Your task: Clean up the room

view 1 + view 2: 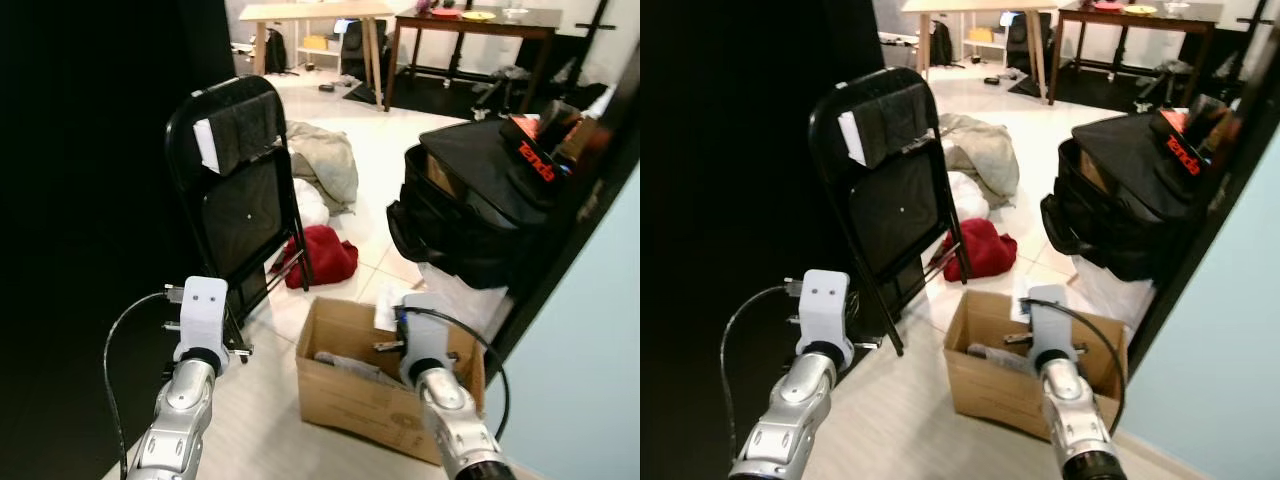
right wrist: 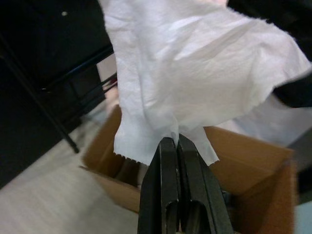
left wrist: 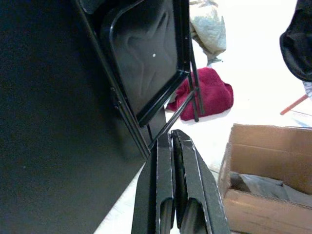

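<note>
My right gripper [image 2: 175, 139] is shut on a white paper tissue [image 2: 195, 73], which hangs over the open cardboard box [image 2: 253, 161]. The box [image 1: 345, 395] stands on the pale floor in front of me, with grey crumpled stuff [image 1: 350, 365] inside. My right wrist [image 1: 420, 340] is above its right side. My left gripper [image 3: 171, 134] is shut with nothing in it, near the leg of a black folding chair [image 1: 240, 190]. A red cloth [image 1: 322, 255] lies on the floor behind the chair, and a heap of beige and white clothes [image 1: 325, 160] lies beyond it.
A big black bag [image 1: 480, 210] with a red Tenda box [image 1: 535, 150] on top stands right of the cardboard box. A black wall [image 1: 80, 200] is on the left, a pale blue wall [image 1: 600, 340] on the right. Tables [image 1: 470, 25] and clutter stand at the back.
</note>
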Tool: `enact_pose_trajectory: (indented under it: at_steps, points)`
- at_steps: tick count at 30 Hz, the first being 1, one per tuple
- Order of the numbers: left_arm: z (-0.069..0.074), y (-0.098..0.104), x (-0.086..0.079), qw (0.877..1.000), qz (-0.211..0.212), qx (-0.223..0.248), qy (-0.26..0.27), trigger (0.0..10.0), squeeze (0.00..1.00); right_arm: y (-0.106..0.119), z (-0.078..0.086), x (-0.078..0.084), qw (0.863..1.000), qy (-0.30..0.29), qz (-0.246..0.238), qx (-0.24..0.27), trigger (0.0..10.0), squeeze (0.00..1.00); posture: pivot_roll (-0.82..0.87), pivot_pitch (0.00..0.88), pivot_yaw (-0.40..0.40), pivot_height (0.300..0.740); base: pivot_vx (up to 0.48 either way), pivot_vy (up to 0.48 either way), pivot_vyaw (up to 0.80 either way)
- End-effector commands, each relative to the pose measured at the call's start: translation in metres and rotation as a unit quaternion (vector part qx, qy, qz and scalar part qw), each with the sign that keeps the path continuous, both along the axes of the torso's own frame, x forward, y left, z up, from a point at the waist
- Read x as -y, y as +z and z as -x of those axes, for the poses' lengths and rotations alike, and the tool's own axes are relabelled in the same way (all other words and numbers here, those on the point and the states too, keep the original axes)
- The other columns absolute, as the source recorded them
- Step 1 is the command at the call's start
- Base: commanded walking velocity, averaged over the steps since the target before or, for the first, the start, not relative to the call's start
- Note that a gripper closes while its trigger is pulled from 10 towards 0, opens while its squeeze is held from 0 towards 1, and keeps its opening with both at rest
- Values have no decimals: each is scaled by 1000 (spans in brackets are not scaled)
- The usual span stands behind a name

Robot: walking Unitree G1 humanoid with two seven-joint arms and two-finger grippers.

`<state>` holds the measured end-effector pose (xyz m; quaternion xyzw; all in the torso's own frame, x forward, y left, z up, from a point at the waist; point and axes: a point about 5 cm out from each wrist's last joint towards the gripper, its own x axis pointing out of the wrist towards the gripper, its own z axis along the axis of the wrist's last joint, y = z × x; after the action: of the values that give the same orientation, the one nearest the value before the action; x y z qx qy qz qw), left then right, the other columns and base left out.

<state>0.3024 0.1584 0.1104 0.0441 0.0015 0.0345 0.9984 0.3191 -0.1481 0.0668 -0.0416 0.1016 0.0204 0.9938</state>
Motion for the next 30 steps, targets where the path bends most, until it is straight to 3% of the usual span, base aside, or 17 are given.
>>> enact_pose_trajectory:
  at_steps: [1, 30]
  points:
    - [2, -4, -3, 1000, -3, -7, 4, 10000, 0, -4, 2, -3, 1000, 5, -5, -11, 10000, 0, -36, 86, 23, 740, 266, 0, 0]
    - [-1, -1, -4, 1000, 0, -2, 2, 10000, 0, -5, 4, -2, 1000, -1, -14, -13, 10000, 0, -41, 89, 30, 740, 265, 0, -503]
